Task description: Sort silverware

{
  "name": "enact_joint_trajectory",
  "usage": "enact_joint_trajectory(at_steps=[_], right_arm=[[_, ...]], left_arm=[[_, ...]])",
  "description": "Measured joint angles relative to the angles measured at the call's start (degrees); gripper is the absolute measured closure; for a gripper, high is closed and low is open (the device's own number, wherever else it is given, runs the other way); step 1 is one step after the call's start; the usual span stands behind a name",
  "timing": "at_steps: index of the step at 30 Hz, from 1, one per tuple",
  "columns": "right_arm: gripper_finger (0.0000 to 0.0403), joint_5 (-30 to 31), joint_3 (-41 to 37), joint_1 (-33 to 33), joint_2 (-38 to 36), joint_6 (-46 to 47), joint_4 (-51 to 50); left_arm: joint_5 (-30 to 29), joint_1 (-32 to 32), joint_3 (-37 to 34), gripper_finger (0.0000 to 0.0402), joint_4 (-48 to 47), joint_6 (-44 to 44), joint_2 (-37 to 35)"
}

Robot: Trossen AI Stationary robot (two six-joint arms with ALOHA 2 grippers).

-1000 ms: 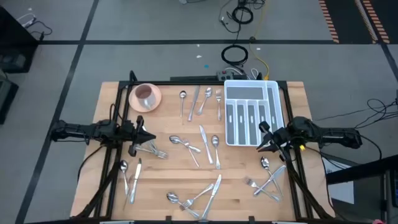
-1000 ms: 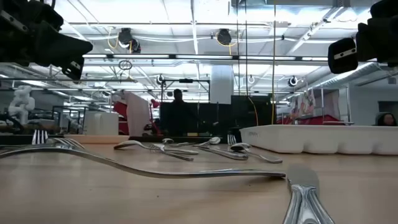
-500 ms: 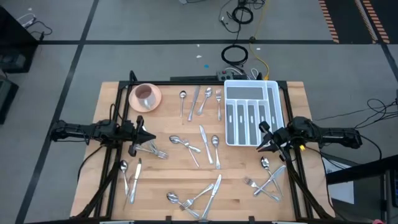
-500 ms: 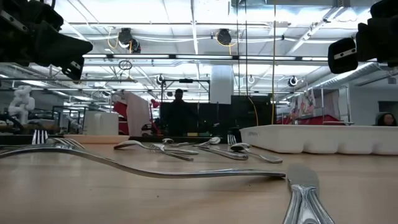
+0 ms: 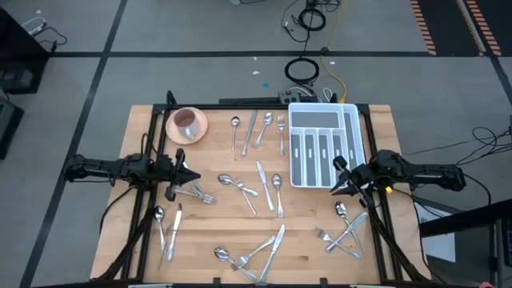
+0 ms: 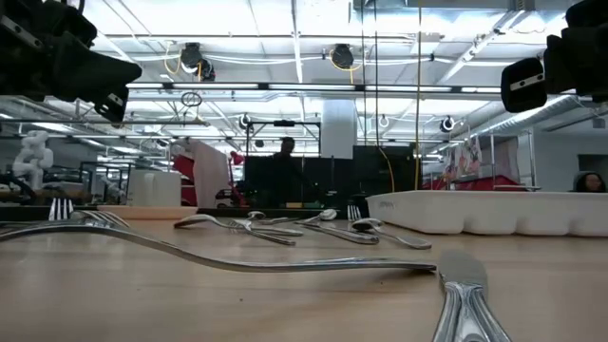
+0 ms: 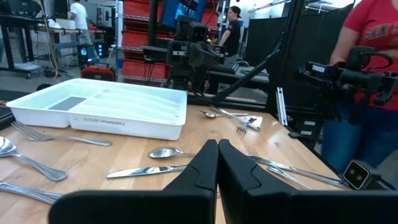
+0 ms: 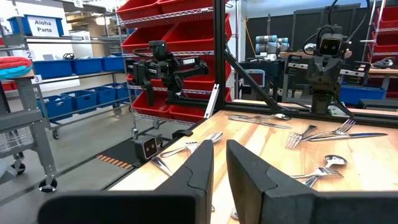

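Silverware lies scattered flat on the wooden table: a far cluster (image 5: 258, 128), a middle cluster (image 5: 260, 188), forks (image 5: 197, 193) by the left arm, pieces at the near left (image 5: 168, 228), near middle (image 5: 256, 252) and near right (image 5: 346, 228). My left gripper (image 5: 182, 178) hangs shut above the table's left side, beside the forks; its fingertips meet in the left wrist view (image 7: 217, 144). My right gripper (image 5: 338, 181) hovers at the right, just near of the white tray (image 5: 324, 120), with a narrow gap between its fingers (image 8: 219, 148). Both sit well above the tabletop in the low view.
The white compartmented tray stands at the far right of the table. A pink saucer with cup (image 5: 187, 122) sits at the far left corner. A fork (image 6: 237, 258) and a knife (image 6: 465, 294) lie close to the near edge. A person (image 7: 367, 81) stands beyond the table's right side.
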Motion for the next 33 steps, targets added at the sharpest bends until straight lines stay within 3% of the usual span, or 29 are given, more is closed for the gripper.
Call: enact_joint_trajectory(at_steps=[13, 25, 31, 33], right_arm=[[0.0367, -0.02, -0.03, 0.00, -0.01, 0.52, 1.34], [0.0367, 0.30, -0.03, 0.01, 0.02, 23.75, 9.49], [0.0367, 0.64, -0.03, 0.01, 0.02, 29.03, 14.08], [0.0367, 7.86, -0.03, 0.04, 0.04, 30.96, 17.96]], left_arm=[[-0.02, 0.01, 0.01, 0.0393, 0.00, 0.00, 0.00], [-0.02, 0.00, -0.01, 0.0393, 0.00, 0.00, 0.01], [-0.02, 0.01, -0.01, 0.0393, 0.00, 0.00, 0.00], [-0.01, 0.01, -0.01, 0.0393, 0.00, 0.00, 0.01]])
